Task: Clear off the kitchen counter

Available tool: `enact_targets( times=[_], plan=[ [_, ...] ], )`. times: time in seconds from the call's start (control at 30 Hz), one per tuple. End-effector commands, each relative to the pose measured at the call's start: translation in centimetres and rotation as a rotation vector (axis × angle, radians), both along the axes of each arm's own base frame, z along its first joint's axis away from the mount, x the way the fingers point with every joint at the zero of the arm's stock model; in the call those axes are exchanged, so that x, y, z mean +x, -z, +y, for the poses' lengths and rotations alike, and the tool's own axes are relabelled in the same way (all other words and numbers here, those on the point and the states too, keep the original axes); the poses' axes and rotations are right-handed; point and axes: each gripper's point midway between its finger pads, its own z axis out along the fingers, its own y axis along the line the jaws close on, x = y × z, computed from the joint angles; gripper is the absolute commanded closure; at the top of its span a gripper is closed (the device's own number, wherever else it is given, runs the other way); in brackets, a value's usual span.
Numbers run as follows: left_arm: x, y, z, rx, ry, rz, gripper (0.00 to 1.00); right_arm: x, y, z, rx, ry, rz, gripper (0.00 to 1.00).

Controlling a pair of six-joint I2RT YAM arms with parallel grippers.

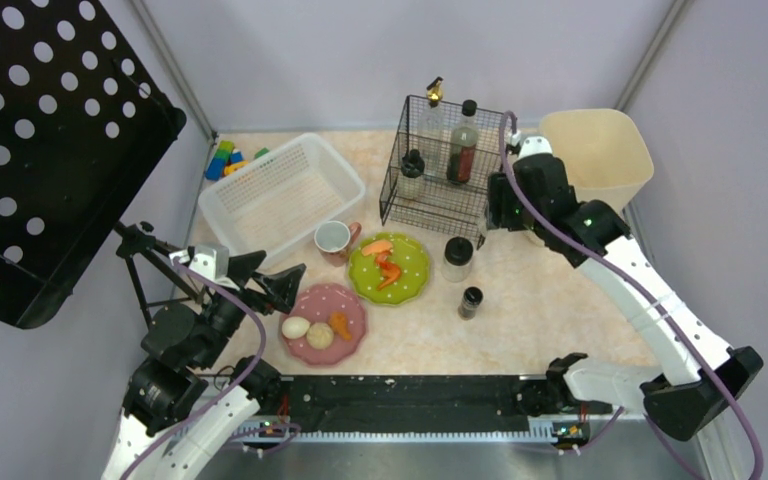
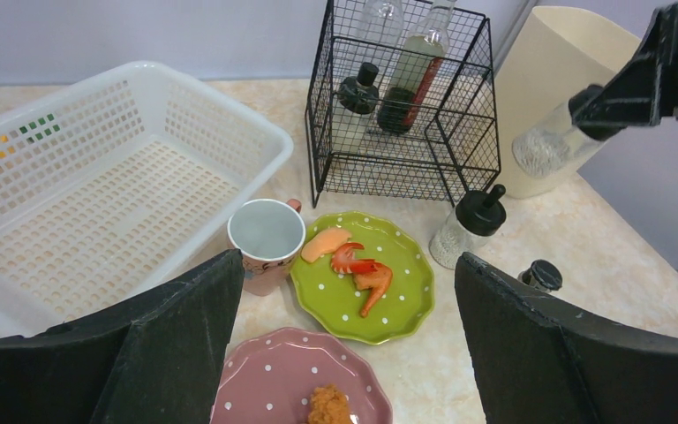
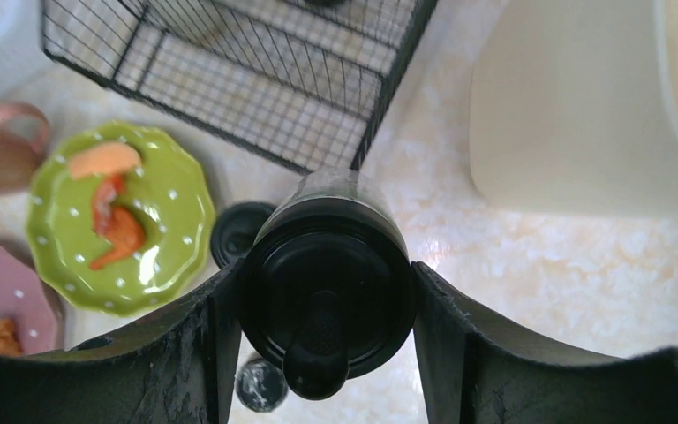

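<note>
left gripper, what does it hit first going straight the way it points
Most likely the wire rack, beyond the left gripper's open fingers; the plates sit below its path. Depth is unclear.

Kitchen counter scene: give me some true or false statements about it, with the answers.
The right fingers clamp a black-capped jar. True.
The mug sits inside the white basket. False: the mug stands on the kitchen counter beside the green plate; the white basket is empty.
The left fingers are open and hold nothing. True.
The green plate is bare. False: orange and red food pieces lie on it.
Bottles stand in the wire rack. True.
</note>
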Motion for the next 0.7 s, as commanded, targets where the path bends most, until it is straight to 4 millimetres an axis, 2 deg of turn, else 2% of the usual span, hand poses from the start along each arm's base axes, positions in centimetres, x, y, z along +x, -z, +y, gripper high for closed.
enact_targets(
  times=[0.0, 0.13, 0.3, 0.53, 0.67],
  plan=[
    [0.0, -0.8, -0.1, -0.016, 0.003, -0.025, 0.06, 2.6, -6.6, 0.9, 0.056, 0.003, -0.152, 0.72],
    [0.0, -0.8, 0.0, -0.015, 0.000, -0.023, 0.06, 4.9, -8.9, 2.6, 0.088, -0.015, -0.198, 0.73],
    [0.0, -0.8, 0.0, -0.016, 0.001, -0.024, 0.06, 8.2, -10.4, 4.7, 0.141, 0.000, -0.239, 0.73],
    [0.0, -0.8, 0.0, -0.017, 0.001, -0.025, 0.06, 12.6, -10.7, 6.9, 0.177, 0.049, -0.272, 0.73],
    [0.1, -0.7, -0.1, -0.014, 0.001, -0.020, 0.06, 14.7, -10.2, 7.7, 0.192, 0.082, -0.287, 0.73]
  ],
)
